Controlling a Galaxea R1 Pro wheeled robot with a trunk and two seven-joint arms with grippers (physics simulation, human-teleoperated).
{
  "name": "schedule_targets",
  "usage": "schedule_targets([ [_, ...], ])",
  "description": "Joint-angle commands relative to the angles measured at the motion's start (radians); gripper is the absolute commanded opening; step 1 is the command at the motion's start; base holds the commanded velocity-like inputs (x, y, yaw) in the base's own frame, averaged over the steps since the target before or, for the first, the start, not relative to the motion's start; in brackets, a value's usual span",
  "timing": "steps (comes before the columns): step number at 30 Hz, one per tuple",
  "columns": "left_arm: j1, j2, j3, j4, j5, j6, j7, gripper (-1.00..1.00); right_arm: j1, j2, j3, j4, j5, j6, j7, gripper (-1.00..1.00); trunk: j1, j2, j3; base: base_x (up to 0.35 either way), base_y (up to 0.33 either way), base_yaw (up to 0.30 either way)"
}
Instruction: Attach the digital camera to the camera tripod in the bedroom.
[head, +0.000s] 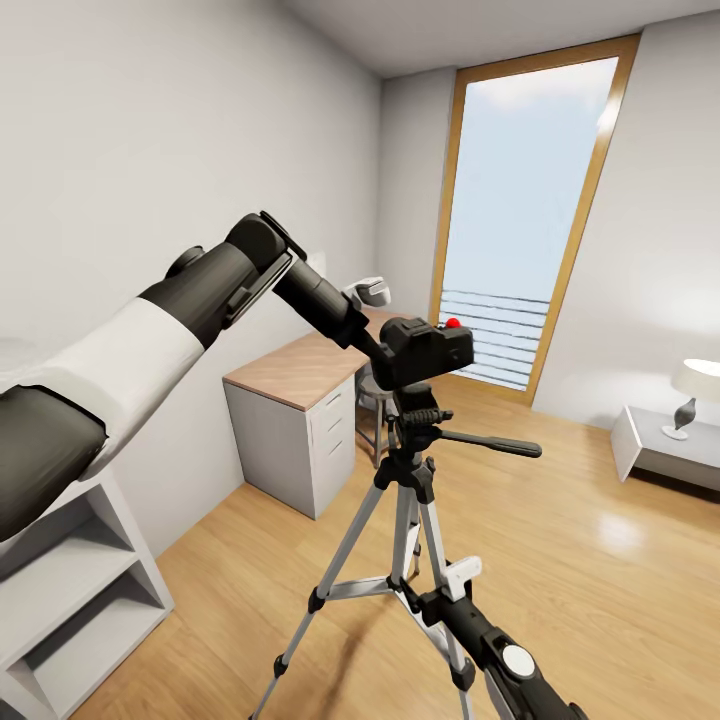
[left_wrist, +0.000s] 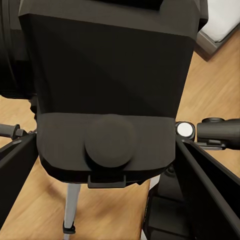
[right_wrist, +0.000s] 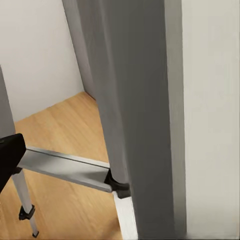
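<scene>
We hold the digital camera (head: 428, 352) in our left gripper (head: 385, 352), directly above the black head of the camera tripod (head: 418, 470). From the head view the camera body seems to sit on the head or just over it; we cannot tell if it already touches. We judge that the camera is kept level, with its red button upward, so that its base can meet the mounting plate flat. In the left wrist view the two dark fingers (left_wrist: 17, 167) stand on both sides of the camera (left_wrist: 110, 90), with the jaws pinching its body between them.

Our right arm (head: 500, 650) is low, beside the tripod legs, probably to steady the stand while the camera comes down. In the right wrist view a silver-grey tripod leg (right_wrist: 135, 100) passes very close, with a flat brace (right_wrist: 65, 167) and a black joint. Only a dark corner of the right gripper shows there, so we cannot tell if its jaws are spread or pressed together.

The tripod stands on a light wood plank floor (head: 580, 560). The room has pale grey walls, a tall wood-framed window (head: 520, 210), a wood-topped desk (head: 300, 370) with white drawers, a white shelf (head: 70, 590) at our left, and a lamp (head: 692, 395) on a low stand at the right.
</scene>
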Motion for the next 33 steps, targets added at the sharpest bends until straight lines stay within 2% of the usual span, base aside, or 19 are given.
schedule_targets([
  [1, -0.002, 0.000, -0.003, 0.001, 0.002, 0.011, -0.003, -1.00, -0.001, 0.000, -0.001, 0.002, 0.004, -0.004, 0.002, 1.00, 0.001, -0.002, -0.002, 0.000, 0.000, 0.000],
  [23, 0.002, 0.000, -0.004, 0.000, 0.002, 0.011, -0.003, -1.00, -0.001, 0.001, 0.000, 0.016, 0.005, -0.007, 0.002, 1.00, 0.001, -0.002, -0.002, 0.000, 0.000, 0.000],
  [24, 0.002, 0.000, -0.004, 0.000, 0.002, 0.011, -0.003, -1.00, -0.001, 0.001, 0.000, 0.016, 0.005, -0.007, 0.002, -1.00, 0.001, -0.002, -0.002, 0.000, 0.000, 0.000],
  [33, 0.003, 0.002, -0.004, 0.001, 0.002, 0.011, -0.003, -1.00, -0.001, 0.001, 0.002, 0.018, 0.005, -0.009, 0.002, -1.00, 0.001, -0.002, -0.002, 0.000, 0.000, 0.000],
])
